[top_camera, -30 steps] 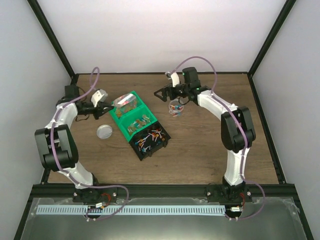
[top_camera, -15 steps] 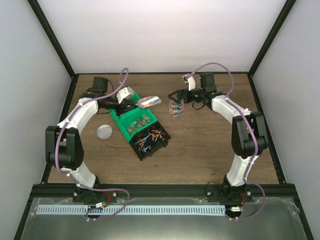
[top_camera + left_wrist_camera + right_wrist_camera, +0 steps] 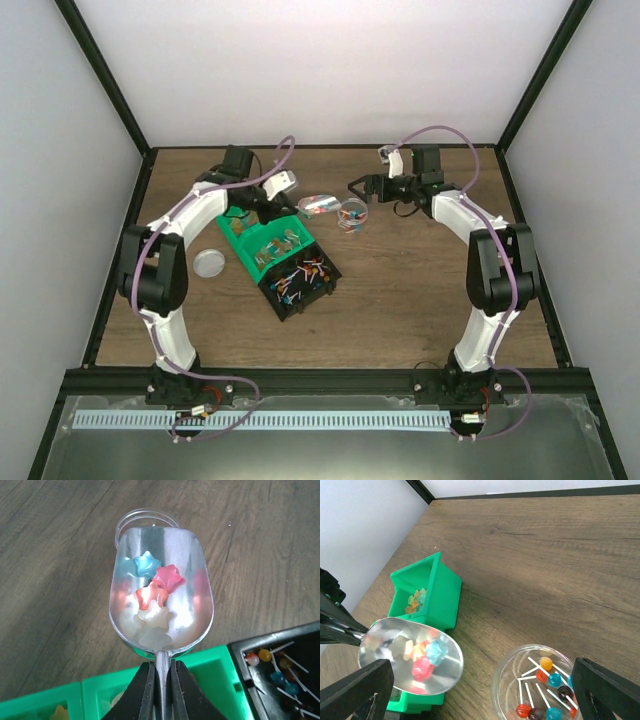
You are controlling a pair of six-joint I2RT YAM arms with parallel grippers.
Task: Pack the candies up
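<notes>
Left fingers [image 3: 144,692] are clamping my shiny metal scoop [image 3: 199,600] by its handle; pastel star-shaped candies [image 3: 167,576] ahead seem light, slippery; right fingers [image 3: 355,690] are gaping.

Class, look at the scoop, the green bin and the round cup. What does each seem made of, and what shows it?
Scoop: likely polished metal; mirror-bright, reflecting colours. Green bin: probably moulded plastic; even colour, soft sheen. Cup: clear plastic or glass, see-through wall; cannot tell which.
</notes>
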